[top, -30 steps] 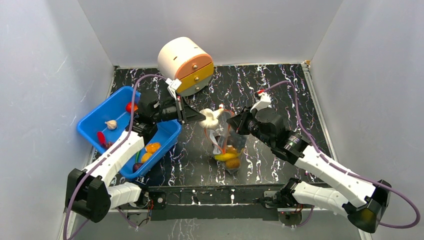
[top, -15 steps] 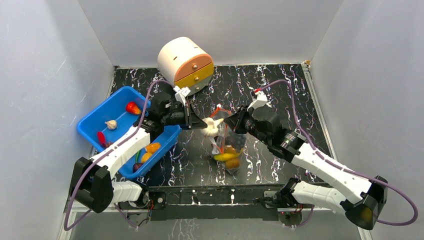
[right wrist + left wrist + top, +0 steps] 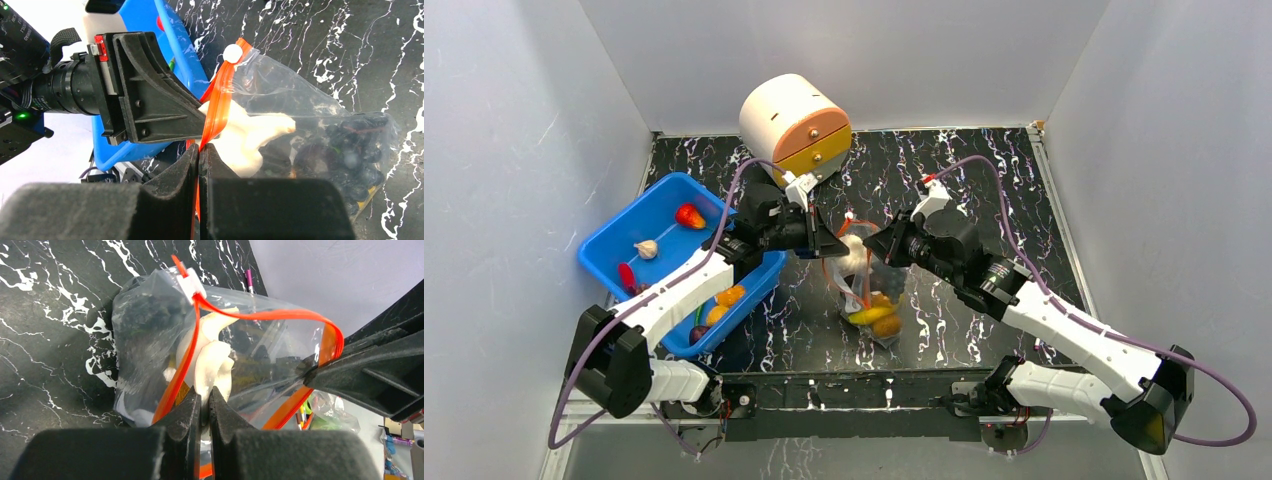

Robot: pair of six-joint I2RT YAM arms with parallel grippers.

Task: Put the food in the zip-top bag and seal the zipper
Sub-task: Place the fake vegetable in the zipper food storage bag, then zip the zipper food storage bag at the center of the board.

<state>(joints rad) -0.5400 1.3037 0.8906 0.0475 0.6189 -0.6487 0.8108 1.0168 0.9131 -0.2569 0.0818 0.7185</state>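
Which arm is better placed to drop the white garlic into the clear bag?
Left. The left gripper pinches the garlic at the open mouth of the zip-top bag, so it likely only needs to release. The right gripper is shut on the zipper, holding that mouth open.

The right gripper [image 3: 199,150] pinches the zipper [image 3: 220,102] of the zip-top bag [image 3: 305,92], with white garlic [image 3: 247,142] and dark grapes [image 3: 350,162] inside.

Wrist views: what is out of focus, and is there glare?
Left wrist: the left fingers look soft, while the zipper and garlic are sharp; pale glare on the zip-top bag. Right wrist: the right fingers are blurred; grapes look hazy behind plastic.
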